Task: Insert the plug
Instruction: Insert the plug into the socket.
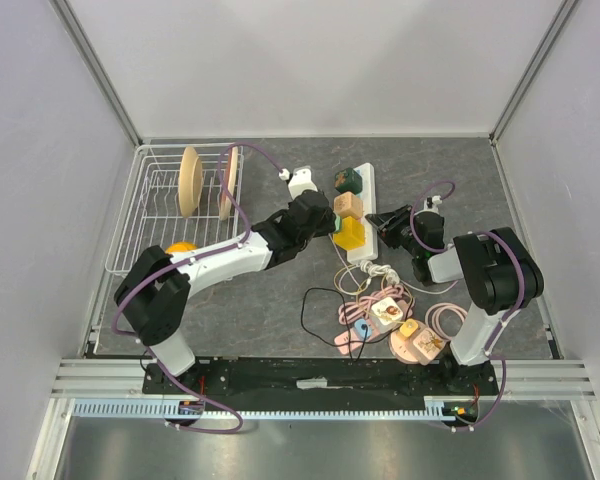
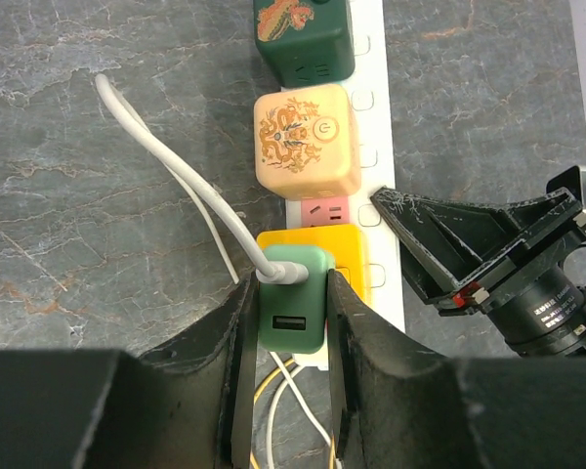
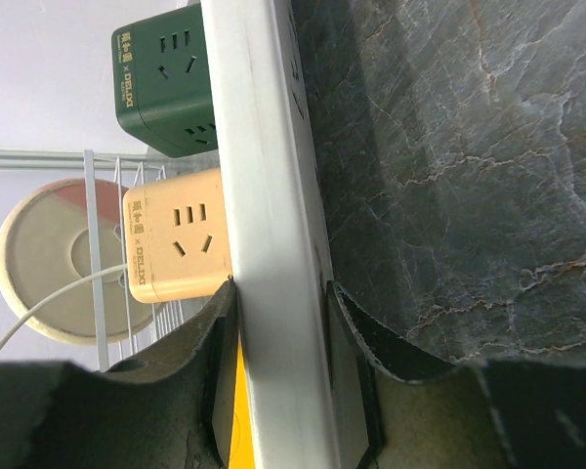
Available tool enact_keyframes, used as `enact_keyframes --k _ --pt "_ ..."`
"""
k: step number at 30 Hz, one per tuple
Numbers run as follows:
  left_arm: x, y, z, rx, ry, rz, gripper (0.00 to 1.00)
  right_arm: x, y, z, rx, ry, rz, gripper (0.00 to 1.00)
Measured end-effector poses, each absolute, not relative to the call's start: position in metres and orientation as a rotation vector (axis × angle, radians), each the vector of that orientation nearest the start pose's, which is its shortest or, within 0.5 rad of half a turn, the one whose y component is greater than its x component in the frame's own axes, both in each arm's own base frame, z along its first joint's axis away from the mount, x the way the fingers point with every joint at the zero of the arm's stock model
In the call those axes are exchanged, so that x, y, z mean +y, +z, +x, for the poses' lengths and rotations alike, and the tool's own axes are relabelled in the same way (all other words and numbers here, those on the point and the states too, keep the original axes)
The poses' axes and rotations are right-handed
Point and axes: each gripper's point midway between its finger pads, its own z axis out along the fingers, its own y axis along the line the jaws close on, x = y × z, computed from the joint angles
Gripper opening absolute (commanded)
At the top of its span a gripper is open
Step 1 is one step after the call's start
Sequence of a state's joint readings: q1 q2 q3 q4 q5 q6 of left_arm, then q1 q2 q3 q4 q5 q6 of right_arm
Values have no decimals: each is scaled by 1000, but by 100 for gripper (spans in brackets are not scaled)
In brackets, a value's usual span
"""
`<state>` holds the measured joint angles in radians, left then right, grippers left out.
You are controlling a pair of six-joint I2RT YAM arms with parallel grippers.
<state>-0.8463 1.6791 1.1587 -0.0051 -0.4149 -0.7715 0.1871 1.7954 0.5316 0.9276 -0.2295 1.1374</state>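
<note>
left gripper [image 2: 289,293] sits at the bottom centre of the left wrist view, its two dark fingers [image 2: 236,342] drawn in tight against both sides of the green charger plug [image 2: 291,318], clamped on it. a white cable [image 2: 176,166] leaves the plug's top and curves off to the upper left across the grey table [image 2: 98,117]. the plug sits against the near face of the yellow cube [image 2: 350,252], which stands on the white power strip [image 2: 369,68]; whether its prongs are in a socket cannot be told. above the yellow cube along the strip come a pink socket block [image 2: 322,210], a peach cube [image 2: 306,142] and a dark green cube [image 2: 303,34].

right gripper [image 3: 278,293] is narrowly parted and closed on the strip itself: in the right wrist view one finger presses each long side of the white bar. in the overhead view it meets the strip from the right, level with the yellow cube, while the left arm reaches in from the lower left. a wire dish rack [image 1: 130,215] stands at the left.
</note>
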Motion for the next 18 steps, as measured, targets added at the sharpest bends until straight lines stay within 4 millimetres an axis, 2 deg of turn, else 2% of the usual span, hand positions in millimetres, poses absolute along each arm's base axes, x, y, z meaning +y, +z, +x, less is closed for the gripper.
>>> enact_keyframes --k 7,18 --pt "-338 145 358 2104 -534 -174 2 155 61 406 1902 1082 792 0" --pt "-339 146 359 2086 -550 -211 2 155 60 405 1896 1086 797 0"
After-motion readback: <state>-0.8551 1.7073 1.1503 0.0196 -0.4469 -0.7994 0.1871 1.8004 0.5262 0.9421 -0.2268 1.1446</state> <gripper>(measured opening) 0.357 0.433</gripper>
